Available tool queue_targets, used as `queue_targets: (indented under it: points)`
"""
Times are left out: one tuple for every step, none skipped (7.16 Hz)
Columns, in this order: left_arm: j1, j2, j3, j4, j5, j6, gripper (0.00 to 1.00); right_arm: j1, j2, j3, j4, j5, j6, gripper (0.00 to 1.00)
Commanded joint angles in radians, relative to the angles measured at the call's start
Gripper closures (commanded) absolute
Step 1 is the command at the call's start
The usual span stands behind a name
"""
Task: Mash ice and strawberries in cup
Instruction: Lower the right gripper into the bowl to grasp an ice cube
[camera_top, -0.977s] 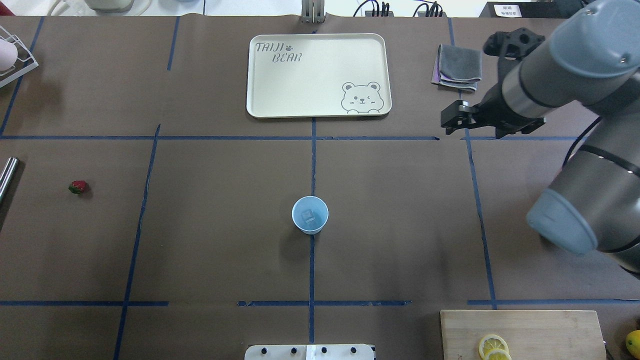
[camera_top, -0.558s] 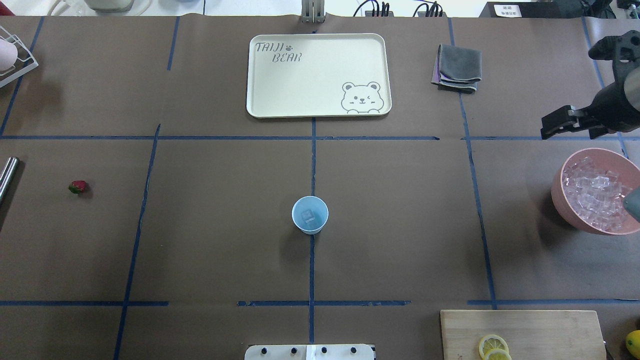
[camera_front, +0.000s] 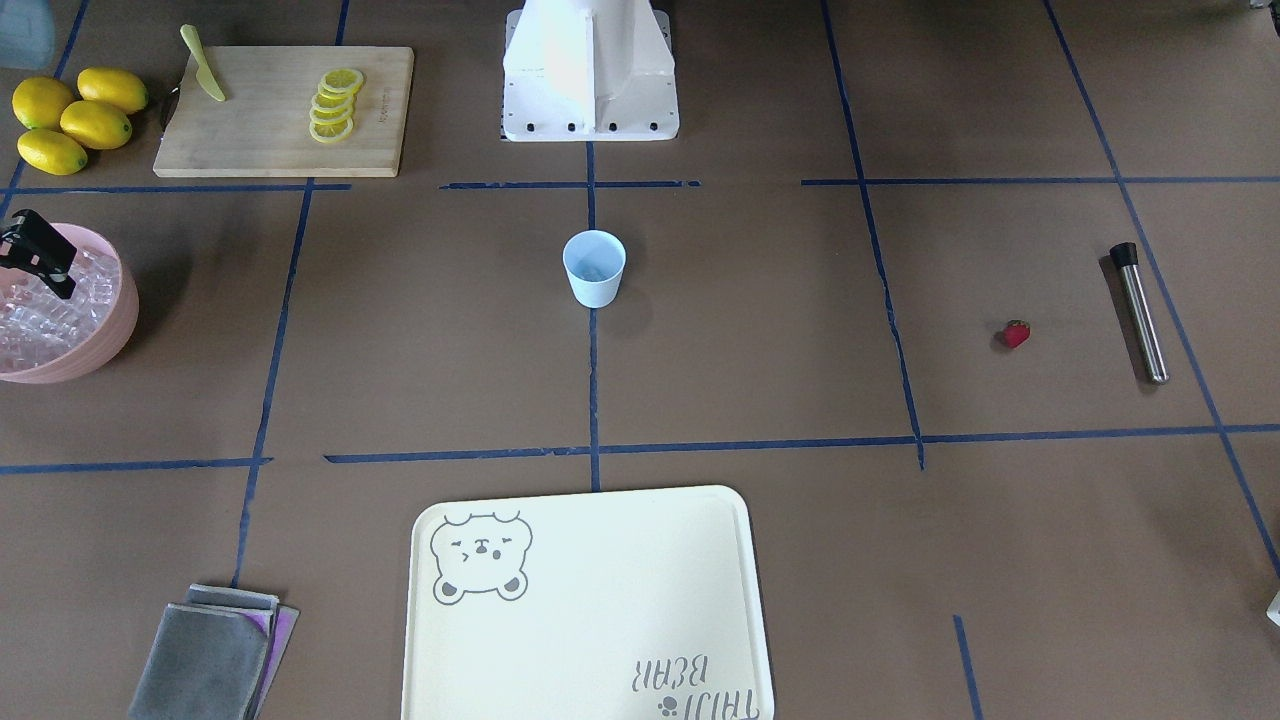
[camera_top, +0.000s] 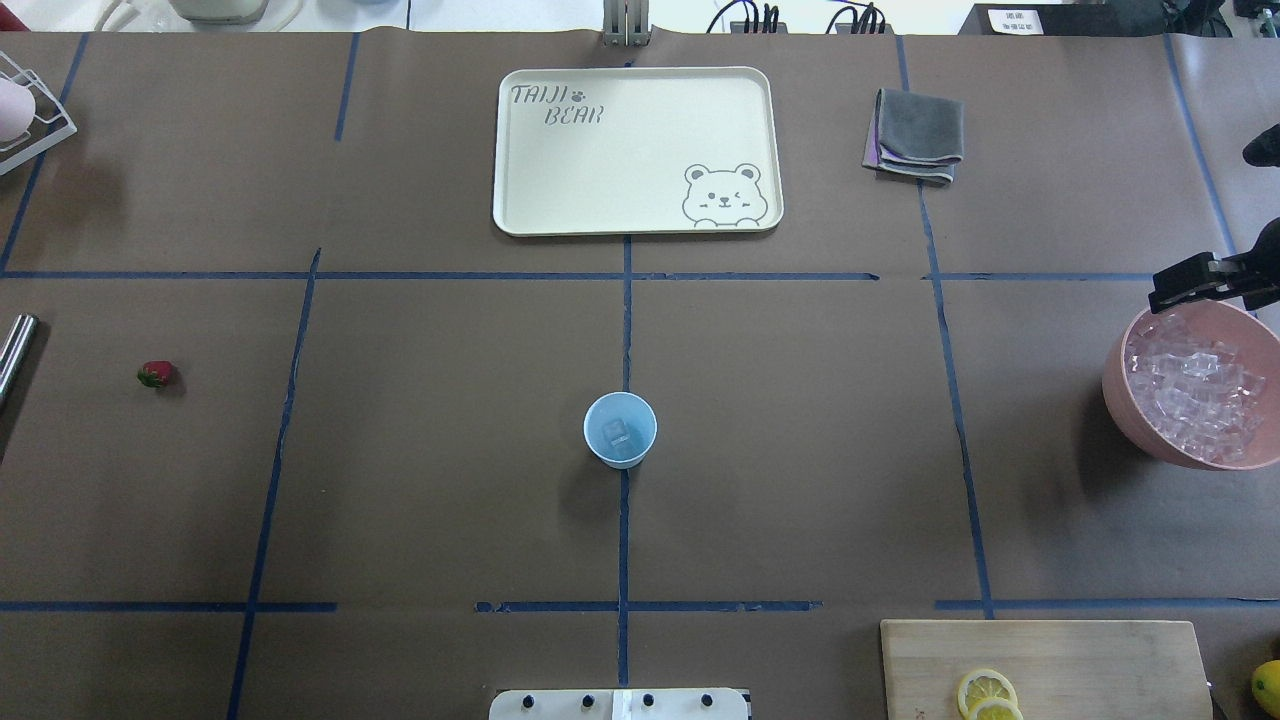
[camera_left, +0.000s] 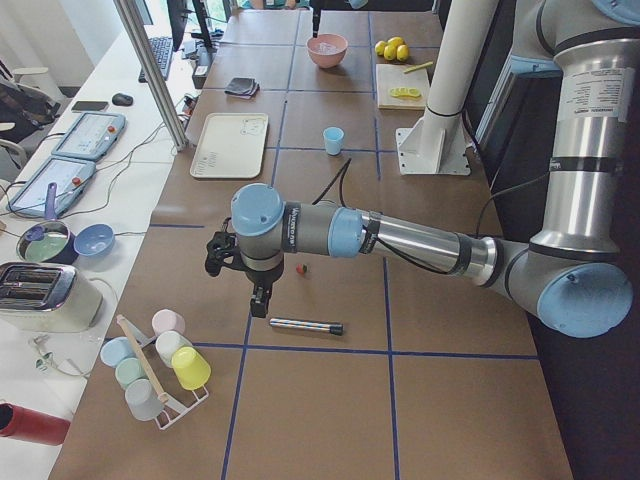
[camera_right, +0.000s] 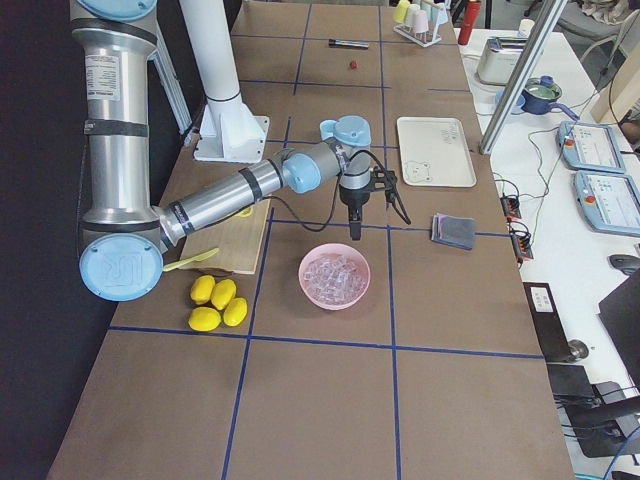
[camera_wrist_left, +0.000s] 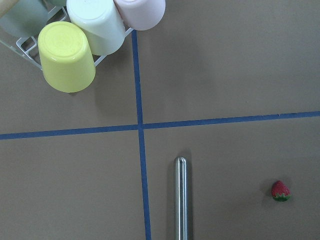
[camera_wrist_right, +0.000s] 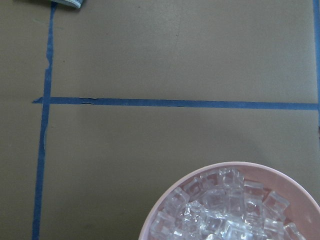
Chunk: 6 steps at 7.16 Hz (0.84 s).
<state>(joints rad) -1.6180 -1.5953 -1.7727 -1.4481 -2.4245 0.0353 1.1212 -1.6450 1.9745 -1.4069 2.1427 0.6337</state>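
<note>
Nearest the right jaws, just below and to one side of them, sits the pink bowl (camera_top: 1116, 392) heaped with ice (camera_top: 1195, 390). The jaws hang above its rim on the side toward the folded grey cloth (camera_top: 915, 135). Nothing shows between them, and they are wide open.

Well apart from them, toward the middle of the tabletop (camera_top: 800, 450), the pale blue cup (camera_top: 628, 460) stands upright. It holds what looks like a single ice cube (camera_top: 619, 432) and nothing red.

At the far end, the left jaws point down over the tabletop. They show only from the side, so their opening cannot be told. Just beneath them lie the steel muddler (camera_wrist_left: 180, 200) and, a little to its side, the strawberry (camera_wrist_left: 280, 191). The two are apart, both are flat on the tabletop, and neither is held.

By this showing the task is at an early stage. Some ice is in the cup and more may be wanted. The strawberry is not yet in the cup, the muddler is not picked up, and no mashing has begun.
</note>
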Motion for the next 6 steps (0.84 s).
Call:
queue_targets:
  points:
    - [0.000,0.000,-0.001,0.000,-0.001,-0.002,0.00,0.012,-0.018,-0.072,0.083,0.034,-0.028,0.01]
    - [0.000,0.000,-0.001,0.000,-0.001,0.000,0.00,0.012,-0.018,-0.094,0.082,0.035,-0.026,0.01]
    - [0.000,0.000,-0.001,0.000,-0.001,0.000,0.00,0.011,-0.012,-0.133,0.083,0.036,-0.028,0.01]
    - [0.000,0.000,-0.002,0.000,-0.001,0.000,0.00,0.011,-0.009,-0.167,0.083,0.036,-0.029,0.02]
    - [0.000,0.000,-0.001,-0.002,0.001,0.000,0.00,0.009,-0.006,-0.180,0.083,0.036,-0.029,0.02]
    - [0.000,0.000,-0.001,-0.002,0.001,0.000,0.00,0.005,0.000,-0.190,0.083,0.036,-0.029,0.02]
